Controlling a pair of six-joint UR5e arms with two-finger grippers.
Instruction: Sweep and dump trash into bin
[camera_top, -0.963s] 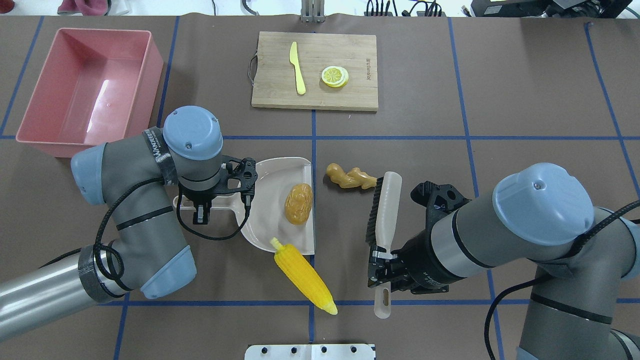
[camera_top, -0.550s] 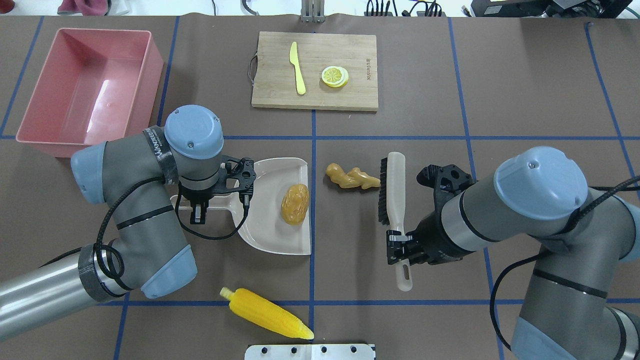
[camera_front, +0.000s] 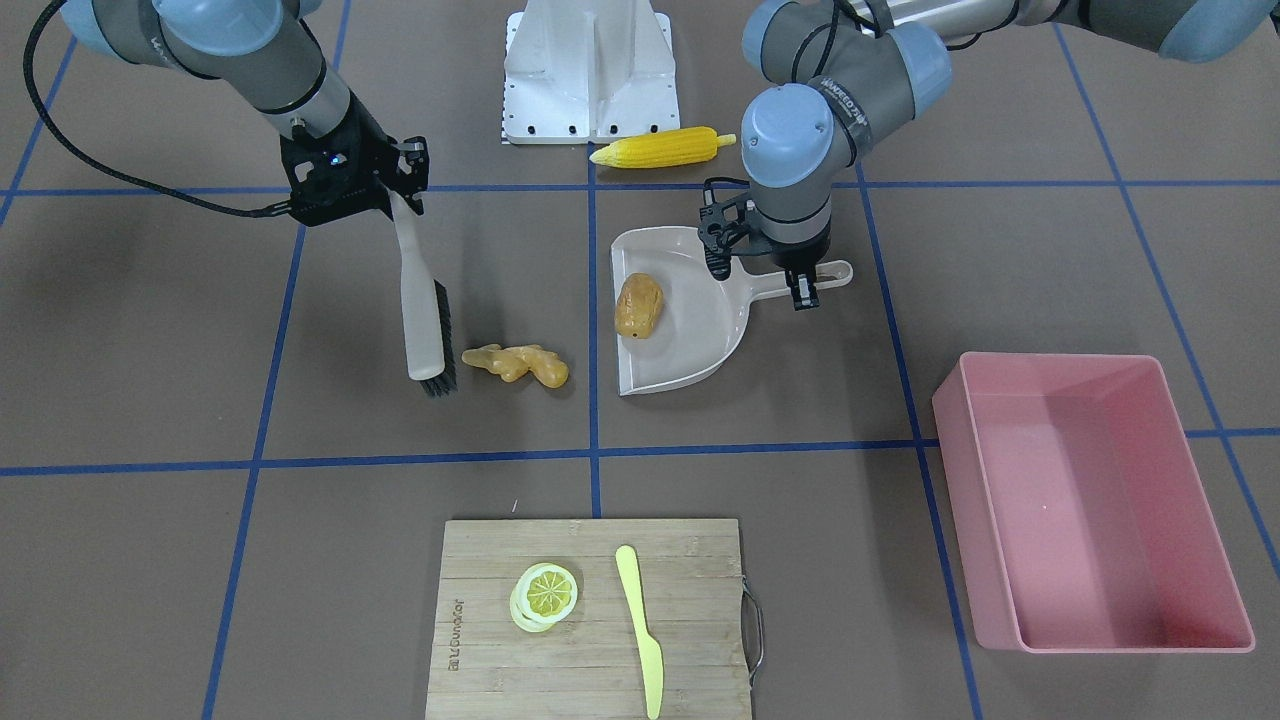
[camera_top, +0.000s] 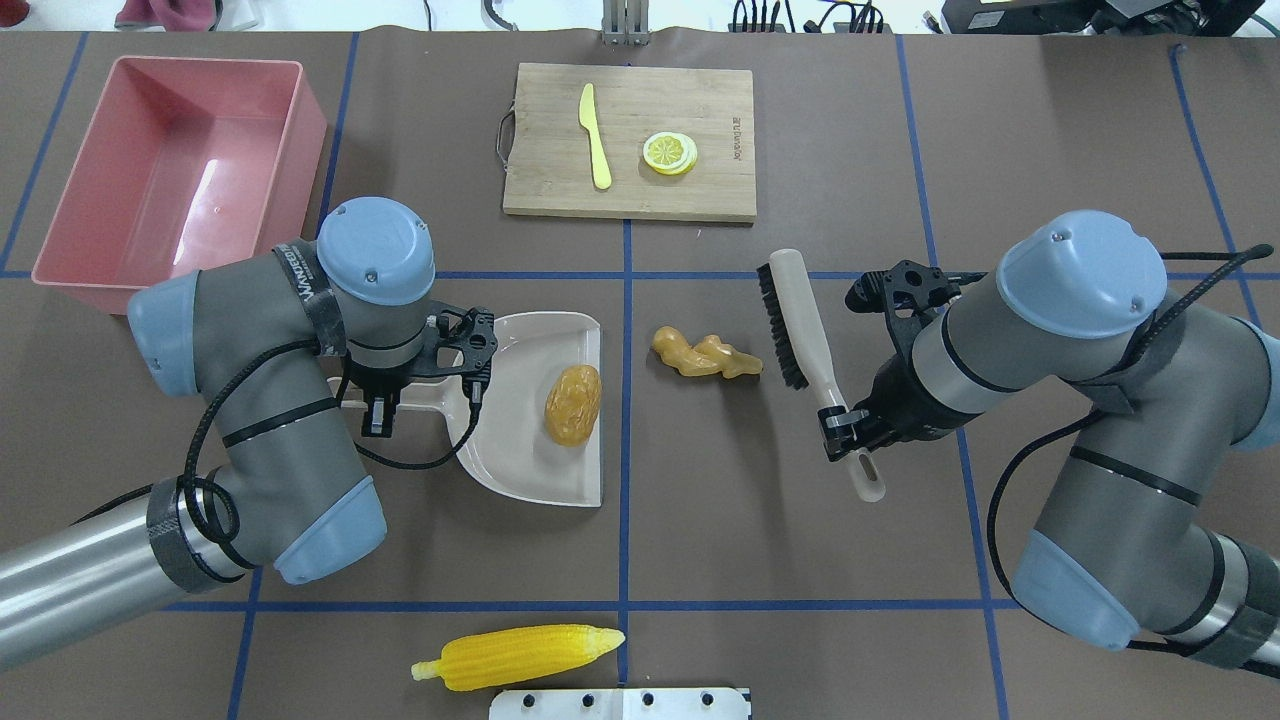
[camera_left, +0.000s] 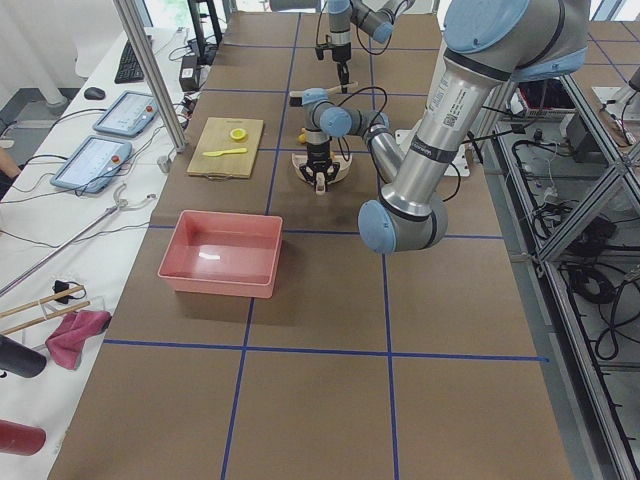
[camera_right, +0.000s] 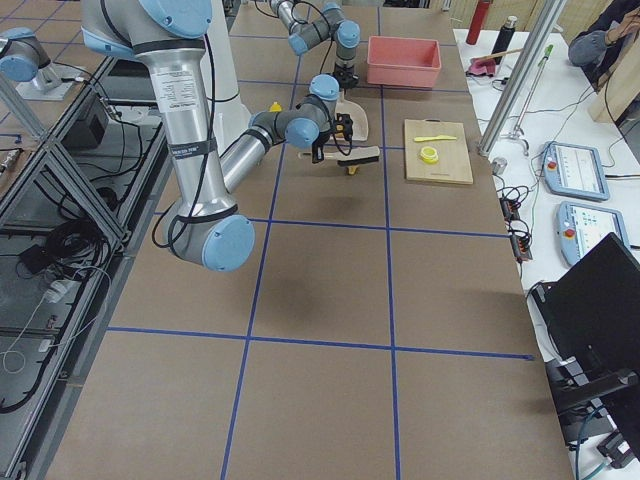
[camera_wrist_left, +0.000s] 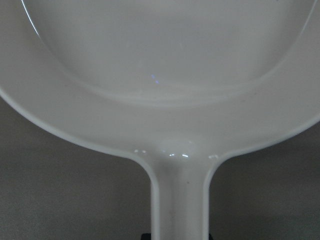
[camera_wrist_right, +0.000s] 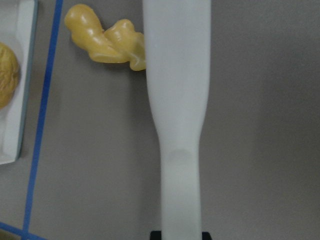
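Observation:
The brown potato (camera_top: 572, 403) lies in the beige dustpan (camera_top: 520, 440). My left gripper (camera_top: 375, 405) is shut on the dustpan's handle (camera_wrist_left: 180, 200). My right gripper (camera_top: 840, 425) is shut on the handle of a beige brush (camera_top: 800, 320). The brush's black bristles are close beside the tan ginger root (camera_top: 703, 354), which lies on the table just right of the dustpan; I cannot tell if they touch. The yellow corn cob (camera_top: 520, 655) lies at the table's near edge. The pink bin (camera_top: 312, 140) stands at the far left with nothing in it.
A wooden cutting board (camera_top: 560, 190) at the far middle holds a pale yellow knife (camera_top: 596, 135) and a lemon slice (camera_top: 669, 153). A metal plate (camera_top: 620, 703) sits at the near edge beside the corn. Blue tape lines cross the brown table.
My right gripper has carried the brush farther away and tilted it. The corn has rolled to the near edge. My left gripper has shifted the dustpan and potato slightly left and away.

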